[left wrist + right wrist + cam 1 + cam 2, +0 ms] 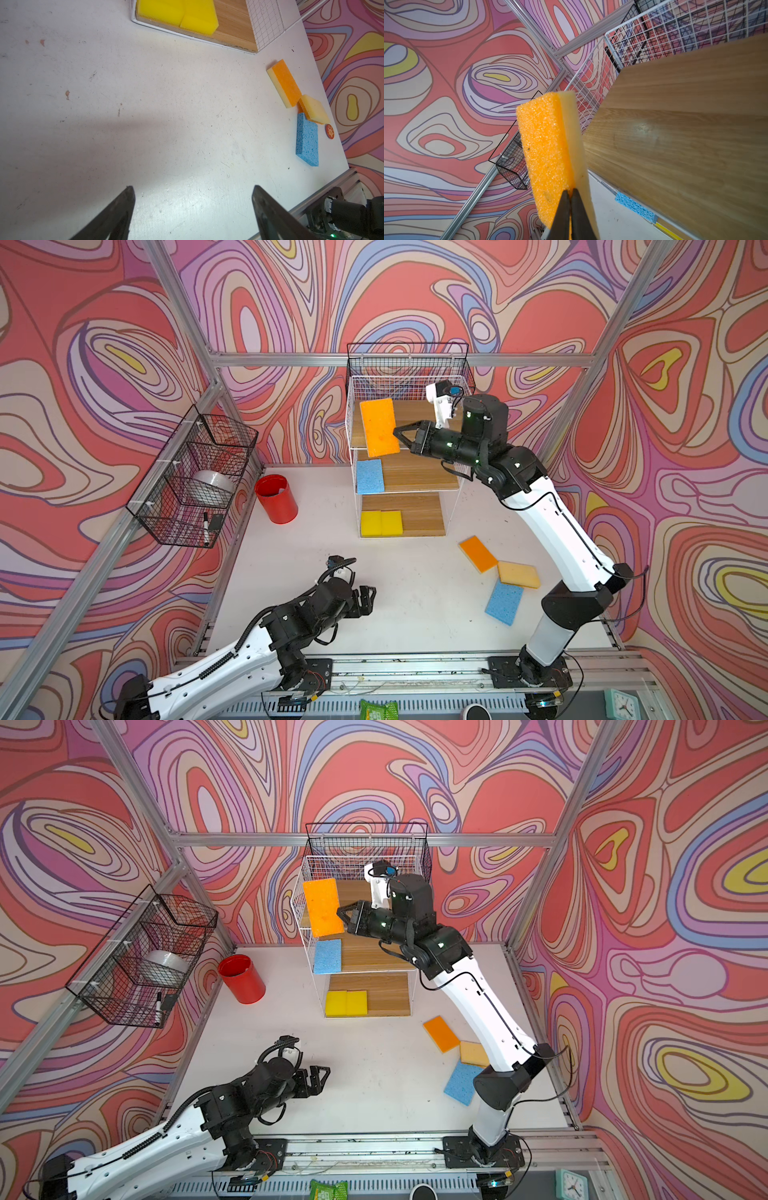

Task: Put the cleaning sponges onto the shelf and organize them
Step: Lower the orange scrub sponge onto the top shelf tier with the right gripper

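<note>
Swirl-patterned walls [124,364], white table [395,572]: the right claw [400,435] pinches an orange sponge [378,427] by one edge at the top tier of the shelf [413,411].
Gripped so thinly and tilted, the sponge could snag the wire side or slip off the front. Tiers below the claw hold a blue sponge [369,476] and two yellow sponges [381,523]. The left claw [368,597] gapes empty, and the wall basket [166,506] holds a tape roll [212,485].

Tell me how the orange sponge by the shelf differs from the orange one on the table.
The raised orange sponge is pinched by the right tool at the shelf's top board; the table orange sponge lies flat, ungripped. The raised one touches no other sponge; the table one touches a pale-topped sponge. Both have a pale yellow layer.
</note>
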`<state>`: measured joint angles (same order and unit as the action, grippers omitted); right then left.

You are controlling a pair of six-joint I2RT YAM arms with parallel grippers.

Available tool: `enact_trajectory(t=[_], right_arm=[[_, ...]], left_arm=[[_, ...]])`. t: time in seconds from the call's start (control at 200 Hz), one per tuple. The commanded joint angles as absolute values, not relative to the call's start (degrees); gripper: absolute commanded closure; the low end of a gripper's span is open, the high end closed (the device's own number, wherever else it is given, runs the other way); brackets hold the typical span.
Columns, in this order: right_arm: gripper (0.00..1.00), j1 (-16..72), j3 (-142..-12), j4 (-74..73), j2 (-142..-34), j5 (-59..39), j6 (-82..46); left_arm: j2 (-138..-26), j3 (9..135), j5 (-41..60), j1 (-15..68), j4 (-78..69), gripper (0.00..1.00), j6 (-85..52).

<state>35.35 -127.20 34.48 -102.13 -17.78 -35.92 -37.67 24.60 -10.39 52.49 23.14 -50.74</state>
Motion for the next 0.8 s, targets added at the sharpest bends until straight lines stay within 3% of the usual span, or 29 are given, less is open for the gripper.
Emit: enact_trajectory(t=[0.0,0.791], right_arm=[[1.0,35.7,-128.3,32.8,-103.6,-16.3,-37.5],[1.0,34.1,-133.3,26.0,-111.4,-15.4,-46.9]], left_arm=[[-36.3,23.5,-11.6,52.2,23.6,0.11,-50.5],[-33.1,21.1,-12.4,52.1,24.1,0.1,-50.5]])
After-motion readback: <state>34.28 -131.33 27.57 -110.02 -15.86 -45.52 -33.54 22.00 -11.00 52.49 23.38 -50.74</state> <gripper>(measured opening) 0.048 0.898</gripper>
